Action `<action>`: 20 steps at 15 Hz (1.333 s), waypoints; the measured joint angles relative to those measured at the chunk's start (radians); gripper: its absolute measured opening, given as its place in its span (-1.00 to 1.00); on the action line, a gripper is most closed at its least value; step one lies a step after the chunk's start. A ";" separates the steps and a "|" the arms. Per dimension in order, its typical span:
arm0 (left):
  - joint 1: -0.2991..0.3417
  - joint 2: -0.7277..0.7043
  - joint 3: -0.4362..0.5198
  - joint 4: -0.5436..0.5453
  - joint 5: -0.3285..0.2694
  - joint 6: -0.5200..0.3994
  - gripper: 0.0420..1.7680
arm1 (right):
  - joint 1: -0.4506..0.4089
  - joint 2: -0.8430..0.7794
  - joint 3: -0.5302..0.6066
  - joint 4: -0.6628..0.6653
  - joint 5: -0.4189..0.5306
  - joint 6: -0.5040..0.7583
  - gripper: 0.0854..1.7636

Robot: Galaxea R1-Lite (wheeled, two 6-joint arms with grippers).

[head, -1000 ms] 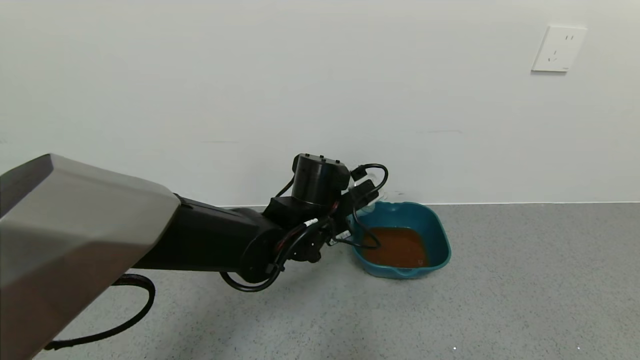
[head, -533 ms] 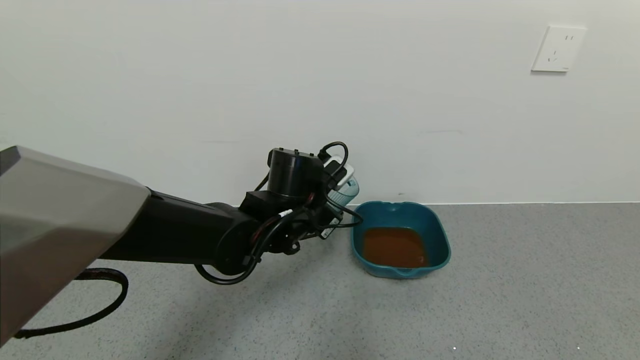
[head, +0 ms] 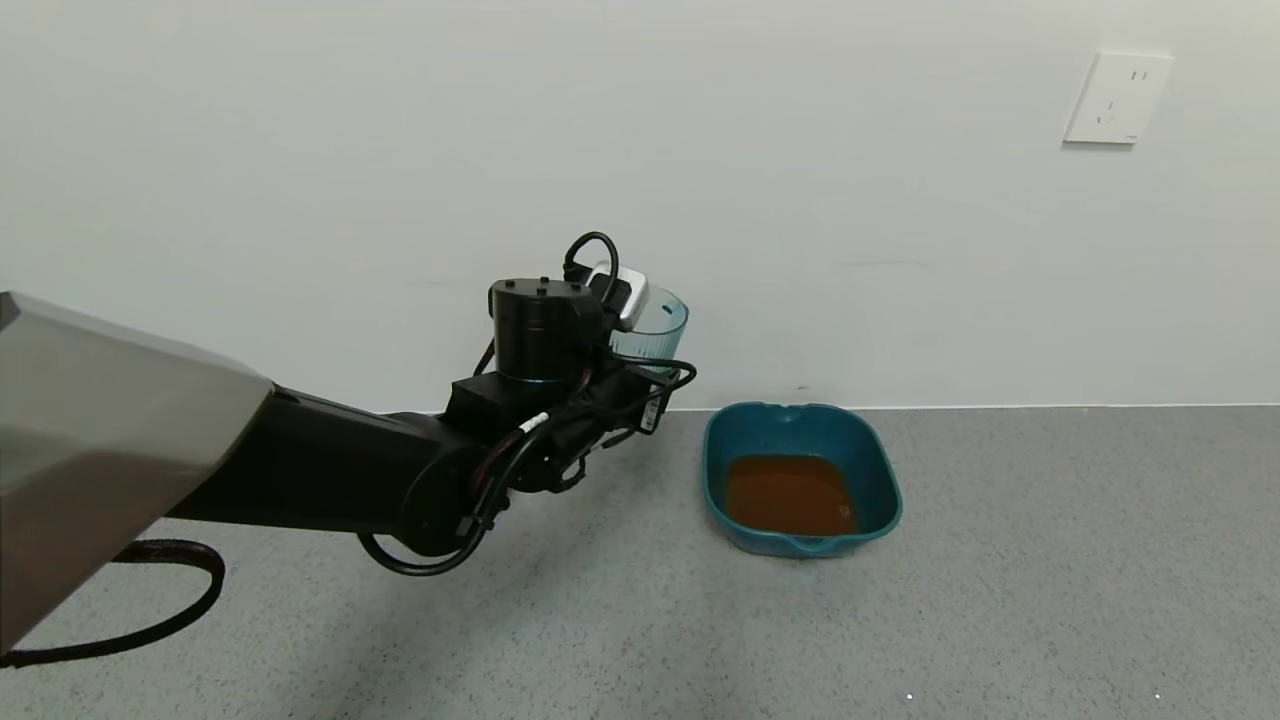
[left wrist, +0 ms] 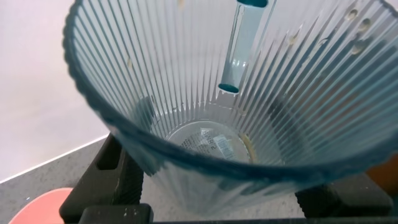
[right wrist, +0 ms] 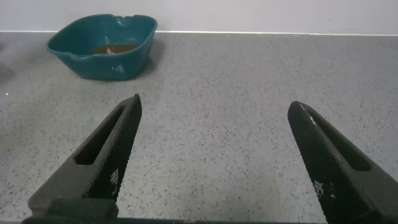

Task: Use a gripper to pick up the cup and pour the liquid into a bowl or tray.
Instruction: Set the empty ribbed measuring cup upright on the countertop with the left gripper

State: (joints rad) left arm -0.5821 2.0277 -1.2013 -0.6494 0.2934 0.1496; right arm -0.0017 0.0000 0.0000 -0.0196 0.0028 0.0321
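A: Nearest first: what is the right gripper point(right wrist: 214, 155) doing?

B: It hangs low over the grey speckled table point(head: 1050, 560) with its two black fingers point(right wrist: 102, 158) spread wide and nothing between them. From its own camera the teal dish sits far off across the table. The head view does not show this gripper.

A: And the left arm?

B: The left arm point(head: 330, 475) reaches in from the robot's left, silver-grey near the camera, then black, with black cables point(head: 600, 250) looped around the wrist. The left gripper point(head: 640, 345) is clamped on the cup point(head: 655, 325), holding it upright in the air, well above the table and near the white wall point(head: 400, 150).

A: Is there anything in the cup?

B: The left wrist view looks straight down into the ribbed, pale blue-green cup point(left wrist: 224, 124). The bottom shows clear, with no brown pool in it. Black gripper fingers point(left wrist: 102, 183) press its outside on both sides.

A: Where is the liquid?

B: The reddish-brown liquid point(head: 790, 495) lies in the bottom of the dark teal dish point(head: 880, 470), which stands on the table to the right of the cup and lower, close to the wall. Cup and dish are apart.

A: Anything farther back?

B: A white wall socket point(head: 1117, 97) high on the wall at the right. A pink rounded edge point(left wrist: 34, 208) shows in a corner of the left wrist view; what it is cannot be told.
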 joint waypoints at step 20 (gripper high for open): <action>0.023 0.264 0.216 -0.564 0.078 -0.211 0.47 | 0.000 0.000 0.000 0.000 0.000 0.000 0.94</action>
State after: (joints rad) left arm -0.5589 2.2913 -0.9855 -1.2132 0.3717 -0.0619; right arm -0.0017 0.0000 0.0000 -0.0196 0.0028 0.0326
